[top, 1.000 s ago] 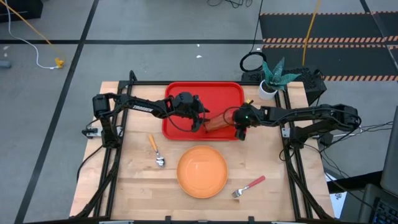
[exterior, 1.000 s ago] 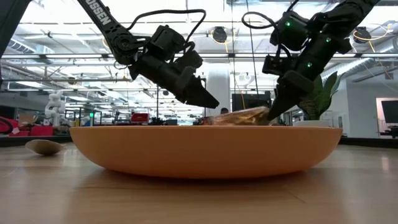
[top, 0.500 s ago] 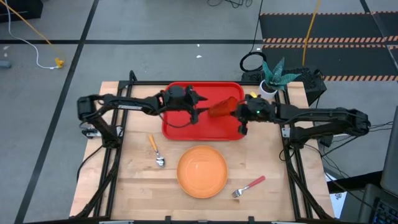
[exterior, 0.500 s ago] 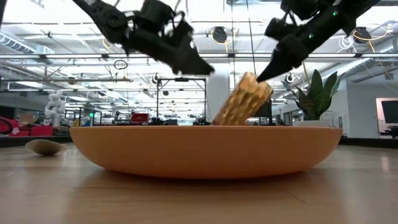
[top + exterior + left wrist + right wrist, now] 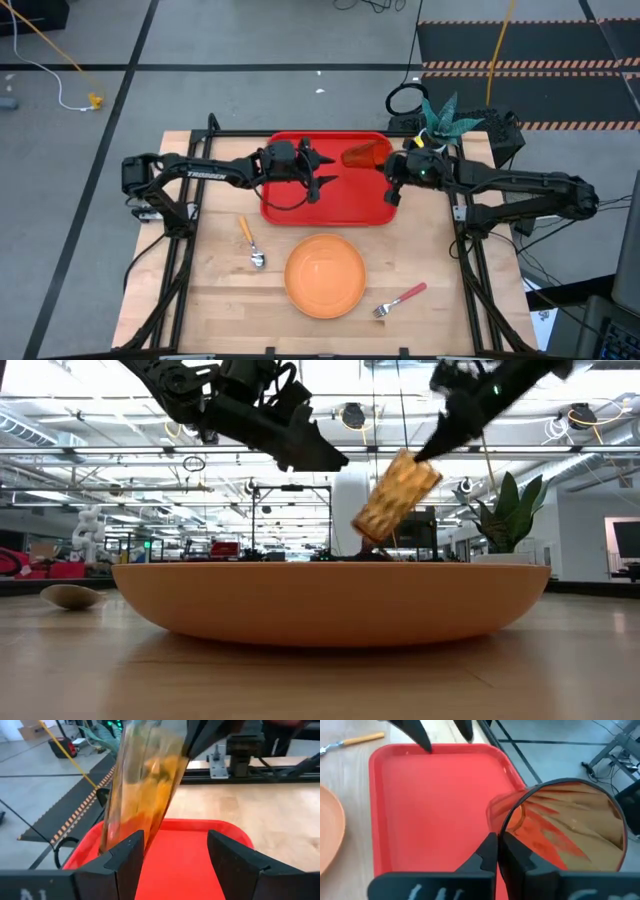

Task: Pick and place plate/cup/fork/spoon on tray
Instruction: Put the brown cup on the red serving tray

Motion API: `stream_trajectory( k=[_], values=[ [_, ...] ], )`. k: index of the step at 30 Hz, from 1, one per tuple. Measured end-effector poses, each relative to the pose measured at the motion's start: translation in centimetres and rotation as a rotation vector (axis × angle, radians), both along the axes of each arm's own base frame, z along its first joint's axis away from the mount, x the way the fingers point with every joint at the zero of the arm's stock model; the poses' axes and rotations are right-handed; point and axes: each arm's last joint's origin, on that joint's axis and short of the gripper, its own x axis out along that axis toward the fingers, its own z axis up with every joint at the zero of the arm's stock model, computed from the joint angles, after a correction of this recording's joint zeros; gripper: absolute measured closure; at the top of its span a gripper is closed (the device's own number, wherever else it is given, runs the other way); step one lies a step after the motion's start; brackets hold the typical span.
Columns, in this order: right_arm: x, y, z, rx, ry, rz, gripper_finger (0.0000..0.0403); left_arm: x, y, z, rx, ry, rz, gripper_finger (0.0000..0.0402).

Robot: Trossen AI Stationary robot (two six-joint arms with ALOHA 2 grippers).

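The amber cup (image 5: 364,155) hangs tilted above the far right corner of the red tray (image 5: 300,205), held by my right gripper (image 5: 385,166), which is shut on it. In the low view the cup (image 5: 396,497) is clear of the tray. My left gripper (image 5: 324,170) is open and empty over the tray's middle, its fingers (image 5: 125,857) pointing at the cup (image 5: 145,780). The orange plate (image 5: 325,275) lies flat on the table near the tray. The spoon (image 5: 251,242) lies left of the plate and the fork (image 5: 400,298) right of it. My right gripper pinches the cup's wall at its rim (image 5: 503,827), one finger inside the mouth and one outside. The fingers come slanting down from the table's right. The cup is lifted clear of the tray and hangs tilted below the fingertips (image 5: 432,448), base lowest.
A white pot with a green plant (image 5: 438,128) stands at the table's far right corner, close to my right arm. The black frame rails (image 5: 460,215) run along both table sides. Bare wood shows between the tray and the plate.
My right gripper has risen and gone toward the table's far edge with the cup. The cup lay on its side on the tray and now hangs tilted, clear of it. My left gripper has risen, still open.
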Motion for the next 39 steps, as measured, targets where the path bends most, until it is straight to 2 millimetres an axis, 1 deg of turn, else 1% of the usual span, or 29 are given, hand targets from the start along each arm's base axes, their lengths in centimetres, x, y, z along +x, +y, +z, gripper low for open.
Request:
stream_trajectory(
  k=[5,8,11,15,20,25,28,32,35,39],
  values=[
    [0.8,-0.2,3.6,-0.014,0.094,0.014,0.0402,0.0,0.1,0.4,0.016,-0.037,0.027,0.0183],
    [1.6,-0.6,5.5,-0.057,0.137,-0.018,0.0403,0.1,0.1,0.6,0.019,-0.054,0.027,0.0183],
    [2.8,-1.0,6.7,-0.079,0.208,-0.041,0.0403,0.1,0.1,0.5,0.008,-0.045,0.029,0.0183],
    [4.6,-1.6,7.7,-0.087,0.301,-0.013,0.0403,0.1,0.1,0.5,-0.006,-0.047,0.033,0.0183],
    [7.0,-2.2,7.8,-0.106,0.4,0.035,0.0403,0.0,0.1,0.5,-0.012,-0.048,0.034,0.0183],
    [8.6,-3.4,8.1,-0.107,0.472,0.042,0.0403,0.0,0.1,0.4,-0.026,-0.045,0.038,0.0183],
    [9.0,-4.6,8.2,-0.09,0.513,0.032,0.0403,0.0,0.1,0.4,-0.037,-0.047,0.036,0.0183],
    [9.2,-6.7,8.0,-0.025,0.523,0.036,0.0403,0.1,-0.2,0.4,-0.046,-0.046,0.025,0.0183],
    [9.1,-8.6,7.1,0.033,0.539,0.023,0.0403,0.2,-0.6,0.4,-0.039,-0.045,0.01,0.0183],
    [8.9,-10.9,5.5,0.116,0.583,-0.01,0.0403,0.3,-1.1,0.4,-0.034,-0.044,-0.007,0.0183]
  ],
)
